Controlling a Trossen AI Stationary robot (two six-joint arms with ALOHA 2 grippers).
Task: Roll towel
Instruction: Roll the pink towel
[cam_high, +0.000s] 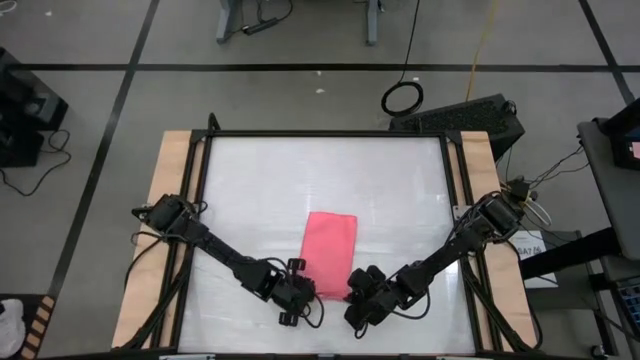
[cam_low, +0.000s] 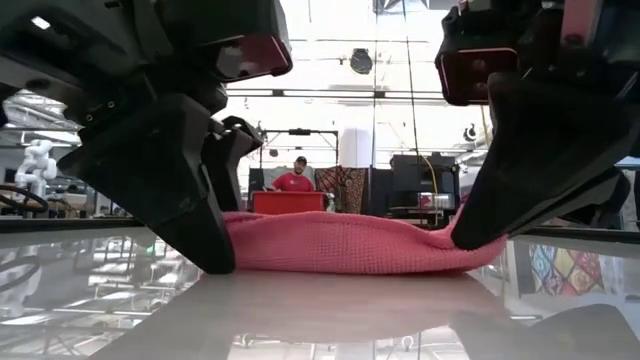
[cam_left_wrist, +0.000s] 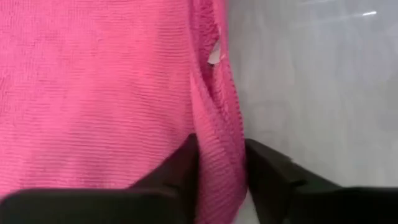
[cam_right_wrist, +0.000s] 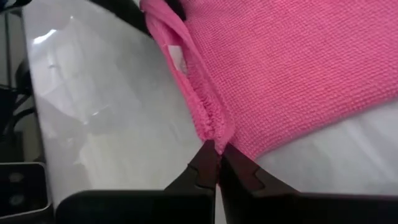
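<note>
The pink towel (cam_high: 330, 245) lies flat in the middle of the white table, its long side running from near to far. Both grippers are down at its near end. My left gripper (cam_high: 303, 293) is at the near left corner, with a ridge of cloth filling the gap between its fingers (cam_left_wrist: 219, 168). My right gripper (cam_high: 358, 290) is at the near right corner, shut on the cloth (cam_right_wrist: 216, 149). In the low view the towel (cam_low: 340, 245) stretches between the left fingers (cam_low: 210, 250) and the right fingers (cam_low: 480, 230). My left gripper pinches a raised fold of the towel's near edge (cam_left_wrist: 217, 149), near the left corner, between its two fingers. The fingers slant down from the table's left side. The rest of the cloth lies flat on the table. My right gripper pinches the towel's near right corner (cam_right_wrist: 214, 130) at its fingertips, and the edge is puckered there. The fingers slant down from the right side. The corner (cam_low: 455, 238) rises slightly to the fingers while the rest of the towel stays on the table.
The table has a black frame (cam_high: 325, 133) and wooden side strips (cam_high: 170, 200). Bare white tabletop (cam_high: 320, 175) lies beyond the towel's far end. A person in a red top (cam_low: 293, 181) sits far off in the room behind the table.
</note>
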